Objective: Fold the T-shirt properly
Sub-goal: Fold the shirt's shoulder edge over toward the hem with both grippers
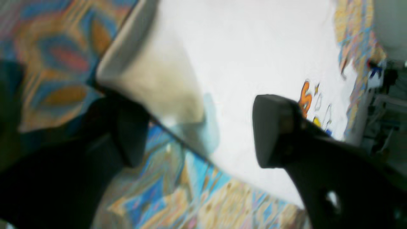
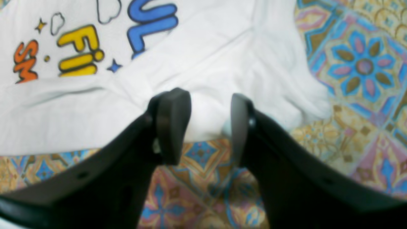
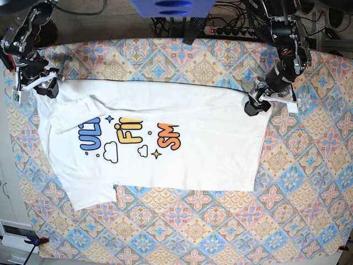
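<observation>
The white T-shirt [image 3: 182, 149] lies on the table, print side up, its far side folded over part of the print, with its collar end at the left of the base view. My left gripper [image 3: 253, 106] hovers at the shirt's far hem corner. Its jaws stand wide open [image 1: 197, 136], and a raised flap of white cloth [image 1: 152, 70] hangs beside one finger [image 1: 130, 136]. My right gripper [image 3: 48, 88] is at the far shoulder. It is open [image 2: 206, 127], with a bump of the T-shirt [image 2: 206, 47] lying between its fingers [image 2: 173, 124]. The print [image 2: 76, 51] shows in the right wrist view.
A colourful patterned cloth [image 3: 309, 210] covers the whole table. A power strip and cables [image 3: 231, 30] run behind the table's back edge, next to a blue object [image 3: 171, 6]. Both arm bases stand at the back corners.
</observation>
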`<state>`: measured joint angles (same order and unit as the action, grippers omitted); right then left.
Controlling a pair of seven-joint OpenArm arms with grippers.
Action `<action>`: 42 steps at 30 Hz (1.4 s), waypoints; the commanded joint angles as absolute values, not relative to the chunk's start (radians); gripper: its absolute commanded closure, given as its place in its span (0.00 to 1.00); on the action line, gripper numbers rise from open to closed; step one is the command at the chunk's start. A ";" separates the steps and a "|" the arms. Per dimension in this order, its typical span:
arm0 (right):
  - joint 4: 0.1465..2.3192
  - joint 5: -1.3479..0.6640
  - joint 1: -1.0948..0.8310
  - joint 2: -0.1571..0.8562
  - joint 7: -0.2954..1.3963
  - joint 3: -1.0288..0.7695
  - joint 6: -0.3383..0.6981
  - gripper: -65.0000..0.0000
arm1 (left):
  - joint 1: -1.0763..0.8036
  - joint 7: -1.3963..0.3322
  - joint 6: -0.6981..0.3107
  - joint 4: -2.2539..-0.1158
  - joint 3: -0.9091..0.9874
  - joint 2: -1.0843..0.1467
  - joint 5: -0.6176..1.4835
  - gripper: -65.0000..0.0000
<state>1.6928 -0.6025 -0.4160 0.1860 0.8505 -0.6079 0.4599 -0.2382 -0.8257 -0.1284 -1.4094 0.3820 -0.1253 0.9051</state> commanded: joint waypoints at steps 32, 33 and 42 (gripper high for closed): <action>1.241 -0.621 -0.254 0.203 0.837 -0.763 0.466 0.54 | -0.245 -0.840 -0.127 -1.380 0.334 -0.136 0.914 1.00; 1.222 -0.621 -0.243 0.203 0.837 -0.763 0.466 0.54 | -0.245 -0.840 -0.127 -1.380 0.334 -0.136 0.912 1.00; 1.122 -0.621 -0.165 0.205 0.837 -0.763 0.466 0.54 | -0.245 -0.840 -0.127 -1.380 0.332 -0.148 0.912 1.00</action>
<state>1.1248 -0.6407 -0.1696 0.2016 0.8066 -0.7670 0.4744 -0.2466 -0.8417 -0.1280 -1.3659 0.3294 -0.1360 0.9165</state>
